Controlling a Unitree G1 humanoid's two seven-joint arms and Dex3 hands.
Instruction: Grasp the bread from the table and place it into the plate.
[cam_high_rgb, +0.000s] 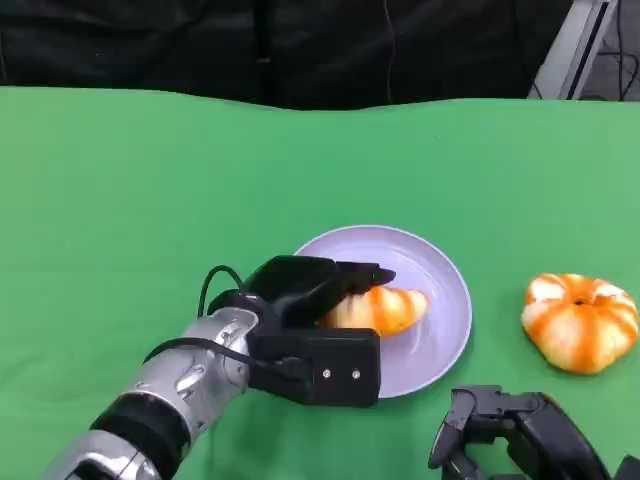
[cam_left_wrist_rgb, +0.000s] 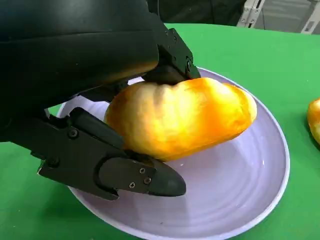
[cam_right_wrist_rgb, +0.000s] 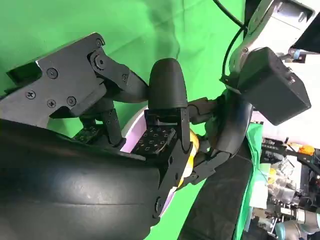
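Bright, even light; wrist views perhaps slightly soft.

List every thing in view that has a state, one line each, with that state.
bread: held by the left hand over the plate, whether it touches the plate unclear
left hand: grips the bread, fingers around it
plate: upright on the table, partly under the hand
round orange bread: lying loose on the green table, untouched
right hand: near the table edge, holds nothing
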